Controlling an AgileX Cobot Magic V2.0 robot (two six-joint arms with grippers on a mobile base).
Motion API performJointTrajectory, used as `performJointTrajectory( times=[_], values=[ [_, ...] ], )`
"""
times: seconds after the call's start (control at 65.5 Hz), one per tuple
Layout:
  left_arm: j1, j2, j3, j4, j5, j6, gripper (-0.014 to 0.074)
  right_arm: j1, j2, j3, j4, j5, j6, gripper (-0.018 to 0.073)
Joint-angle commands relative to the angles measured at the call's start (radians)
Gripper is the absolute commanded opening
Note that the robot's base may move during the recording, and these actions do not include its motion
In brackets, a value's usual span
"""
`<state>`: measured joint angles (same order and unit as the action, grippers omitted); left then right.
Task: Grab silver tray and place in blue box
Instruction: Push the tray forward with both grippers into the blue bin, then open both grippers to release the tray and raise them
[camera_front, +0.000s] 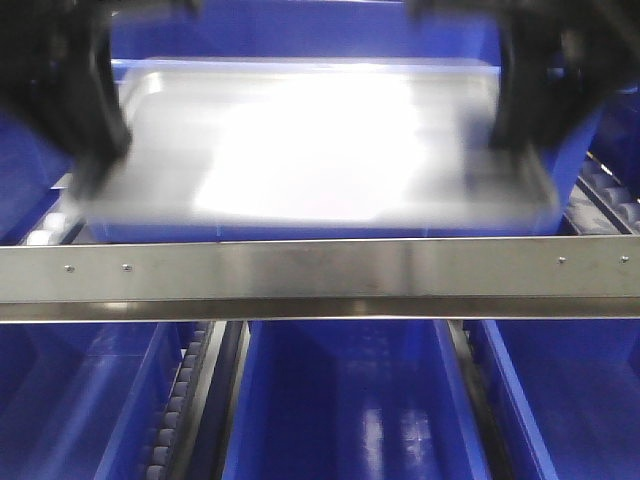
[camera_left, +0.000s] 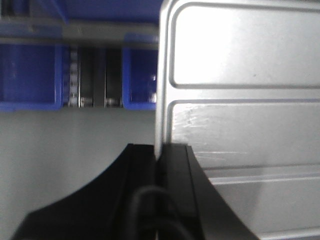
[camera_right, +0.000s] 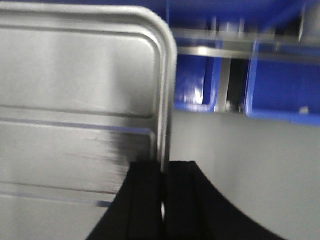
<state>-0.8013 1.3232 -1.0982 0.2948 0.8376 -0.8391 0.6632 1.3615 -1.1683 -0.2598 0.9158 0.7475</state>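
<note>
Front view: the silver tray (camera_front: 320, 140), blurred and glaring white at its centre, hangs level between two black grippers. The left gripper (camera_front: 95, 150) is at its left end and the right gripper (camera_front: 510, 130) at its right end. The blue box (camera_front: 300, 35) shows behind and around the tray; whether the tray touches it cannot be told. A steel rail (camera_front: 320, 275) crosses the foreground, with more blue bins (camera_front: 340, 400) below it.

Left wrist view: the left gripper (camera_left: 160, 155) has its jaws pinched nearly together on the tray's raised rim. One finger is outside, the other over the recessed panel (camera_left: 240, 125) and its ridges. A grey surface (camera_left: 75, 150) lies below.

Right wrist view: the right gripper (camera_right: 162, 170) mirrors this, its jaws clamped narrow on the opposite rim near a rounded corner (camera_right: 162, 30).
</note>
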Motion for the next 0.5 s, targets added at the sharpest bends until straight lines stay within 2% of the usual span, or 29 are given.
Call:
performJointTrajectory(
  times=[0.0, 0.137, 0.244, 0.382, 0.488],
  values=[
    [0.012, -0.033, -0.097, -0.027, -0.129, 0.052, -0.0104, 0.003, -0.035, -0.110, -0.012, -0.129, -0.027, 0.0048],
    [0.078, -0.010, -0.174, -0.027, -0.194, 0.131, -0.0104, -0.035, -0.016, -0.195, -0.080, -0.163, -0.027, 0.0048],
    [0.135, 0.039, -0.240, -0.027, -0.275, 0.197, -0.0104, -0.086, 0.016, -0.253, -0.092, -0.222, -0.055, 0.0048],
    [0.190, 0.117, -0.318, -0.027, -0.373, 0.208, -0.0104, -0.146, 0.070, -0.296, -0.109, -0.380, -0.108, 0.0048],
    [0.240, 0.204, -0.380, -0.010, -0.505, 0.208, -0.0104, -0.202, 0.127, -0.319, -0.123, -0.523, -0.111, 0.0048]
  ],
)
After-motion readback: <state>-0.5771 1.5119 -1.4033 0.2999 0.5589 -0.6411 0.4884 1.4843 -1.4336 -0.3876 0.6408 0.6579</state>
